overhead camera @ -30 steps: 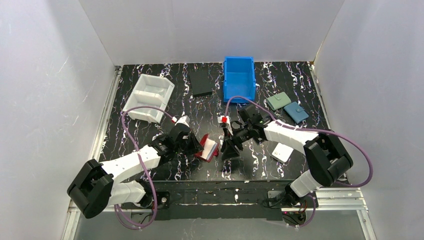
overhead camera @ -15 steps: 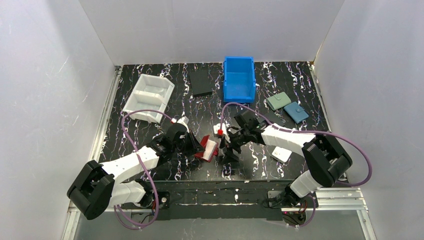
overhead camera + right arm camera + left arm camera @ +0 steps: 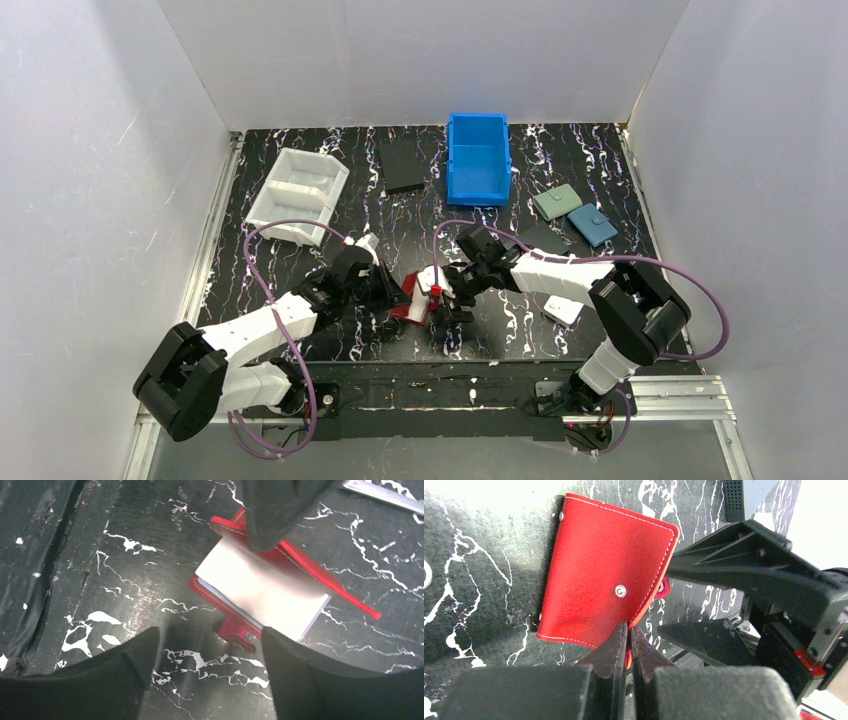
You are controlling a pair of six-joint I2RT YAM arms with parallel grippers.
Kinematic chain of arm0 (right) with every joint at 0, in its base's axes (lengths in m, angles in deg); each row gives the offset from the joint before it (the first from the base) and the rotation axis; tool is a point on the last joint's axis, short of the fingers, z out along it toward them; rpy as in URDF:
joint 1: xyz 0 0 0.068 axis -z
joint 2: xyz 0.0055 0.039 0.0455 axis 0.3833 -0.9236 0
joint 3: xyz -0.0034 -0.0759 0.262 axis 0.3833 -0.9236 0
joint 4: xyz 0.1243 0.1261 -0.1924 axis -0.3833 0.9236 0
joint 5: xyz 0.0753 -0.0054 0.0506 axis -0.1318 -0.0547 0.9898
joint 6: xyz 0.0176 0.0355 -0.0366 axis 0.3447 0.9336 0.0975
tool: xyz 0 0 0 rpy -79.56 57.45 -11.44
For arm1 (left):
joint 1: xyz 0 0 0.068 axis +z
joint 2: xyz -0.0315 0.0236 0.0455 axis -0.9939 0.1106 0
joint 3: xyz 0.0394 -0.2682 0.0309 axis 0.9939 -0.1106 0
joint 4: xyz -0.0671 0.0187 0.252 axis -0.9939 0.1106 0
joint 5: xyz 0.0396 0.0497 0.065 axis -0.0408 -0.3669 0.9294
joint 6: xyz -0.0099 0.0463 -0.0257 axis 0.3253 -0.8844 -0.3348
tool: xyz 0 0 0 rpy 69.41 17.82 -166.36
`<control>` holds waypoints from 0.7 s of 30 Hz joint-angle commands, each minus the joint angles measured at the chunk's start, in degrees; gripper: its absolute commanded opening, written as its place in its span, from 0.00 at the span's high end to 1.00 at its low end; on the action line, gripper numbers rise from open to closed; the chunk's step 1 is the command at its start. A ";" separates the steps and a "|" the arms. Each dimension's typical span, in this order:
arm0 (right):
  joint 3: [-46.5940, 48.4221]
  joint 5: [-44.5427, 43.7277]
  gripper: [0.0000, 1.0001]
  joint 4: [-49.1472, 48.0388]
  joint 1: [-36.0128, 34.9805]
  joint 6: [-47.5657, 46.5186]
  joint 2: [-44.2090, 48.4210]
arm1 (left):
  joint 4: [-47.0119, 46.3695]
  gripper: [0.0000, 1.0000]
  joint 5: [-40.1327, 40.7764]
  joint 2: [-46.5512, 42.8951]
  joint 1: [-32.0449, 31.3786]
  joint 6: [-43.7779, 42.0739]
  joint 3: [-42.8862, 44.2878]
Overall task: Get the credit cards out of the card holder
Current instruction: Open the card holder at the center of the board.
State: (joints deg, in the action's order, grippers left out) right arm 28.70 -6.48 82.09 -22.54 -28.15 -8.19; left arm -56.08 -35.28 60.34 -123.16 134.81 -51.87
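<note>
Seen from above, the card holder (image 3: 411,306) lies on the near middle of the table (image 3: 580,160), between the left gripper (image 3: 388,297) and the right gripper (image 3: 440,300).

In the left wrist view, the left fingers (image 3: 616,645) are clamped together on the edge of the holder's red cover.

In the right wrist view, the holder is held open and pale pockets are shown. The right fingers (image 3: 125,680) are spread wide just beside it, with nothing gripped.

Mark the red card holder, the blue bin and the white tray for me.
card holder (image 3: 606,575): left wrist view, middle of its red outer cover.
blue bin (image 3: 478,155): top external view, bare floor inside.
white tray (image 3: 298,195): top external view, bare inside, near its middle.
</note>
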 commanded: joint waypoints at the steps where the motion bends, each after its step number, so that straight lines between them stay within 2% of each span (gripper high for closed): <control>1: 2.54 1.21 0.27 5.21 -1.22 -8.03 -0.65 | 1.22 1.00 -1.33 -1.47 0.21 -0.01 -0.43; 6: 4.68 -2.68 0.59 10.85 -1.24 -12.86 -0.95 | 1.73 1.00 -0.99 -1.19 0.65 -0.36 -0.30; 10: 4.43 -7.85 0.71 10.71 -1.24 -14.07 -0.86 | 2.58 1.00 -1.13 -1.06 1.34 -1.10 0.24; 14: 4.01 -10.51 0.72 9.81 -1.24 -14.29 -0.85 | 3.38 1.00 -1.31 -0.71 1.91 -1.93 0.85; 21: 3.21 -10.60 0.62 8.81 -1.36 -14.02 -0.70 | 3.12 1.00 -2.20 0.45 2.68 -2.58 0.99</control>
State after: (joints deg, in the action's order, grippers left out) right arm 31.34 -17.08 90.92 -23.72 -40.21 -8.93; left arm -55.03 -36.87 60.30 -121.14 133.76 -51.81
